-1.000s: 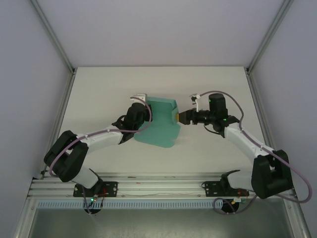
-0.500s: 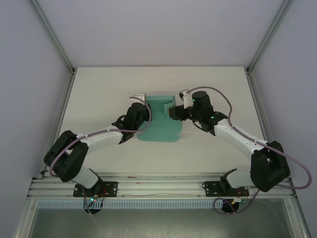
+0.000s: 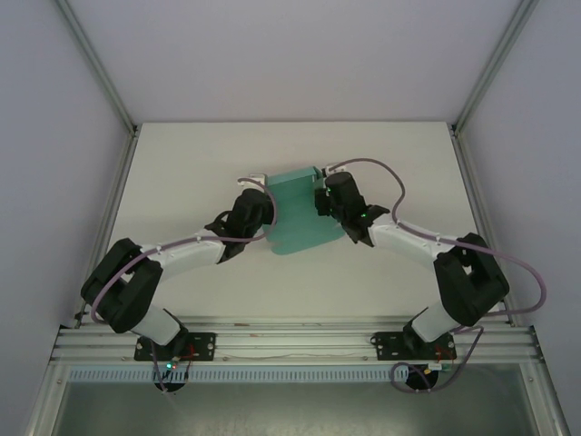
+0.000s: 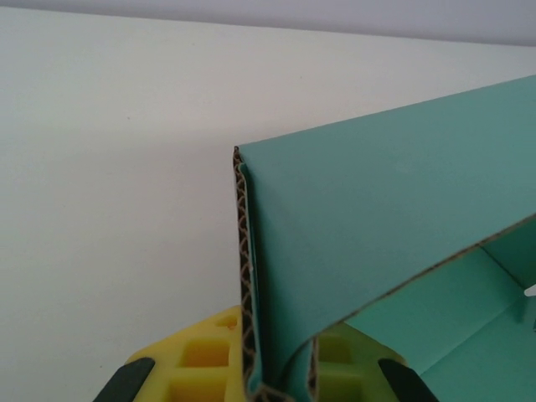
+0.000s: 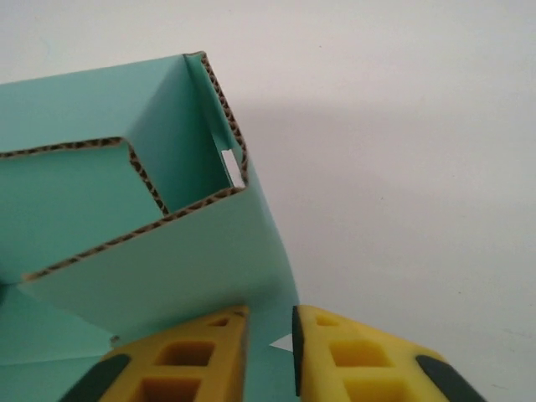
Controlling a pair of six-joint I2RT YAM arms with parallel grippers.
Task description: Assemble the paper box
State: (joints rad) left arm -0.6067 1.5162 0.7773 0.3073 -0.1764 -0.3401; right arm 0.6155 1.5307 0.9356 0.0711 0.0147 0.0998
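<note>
top external: the paper box (image 3: 304,218) sits half-folded in the middle of the white counter (image 3: 182,163), a teal-green card with its walls partly raised. my left pincer (image 3: 265,207) meets its left edge from the left of the frame. my right pincer (image 3: 324,202) is against its upper right corner from the right. the two arms close in on the box from both sides.

left wrist: my left pincer (image 4: 272,378) is clamped on the paper box (image 4: 377,218). a doubled-over, corrugated edge of the card rises from between the yellow fingers (image 4: 197,368) at the bottom of the frame. a broad teal panel slopes away to the right, and more of the box's inner faces show under it at lower right. bare counter (image 4: 109,167) lies across the left and top.

right wrist: my right pincer (image 5: 268,356) is at the bottom of the frame, its yellow fingers (image 5: 360,364) close together with a narrow slit between them. teal card and a sliver of white show in that slit; i cannot tell whether the fingers grip the card. the paper box (image 5: 176,268) stands just above them, towards upper left, with walls up and raw corrugated edges showing. a small white slot (image 5: 232,165) is cut near its far corner. counter (image 5: 402,126) lies to the right.
</note>
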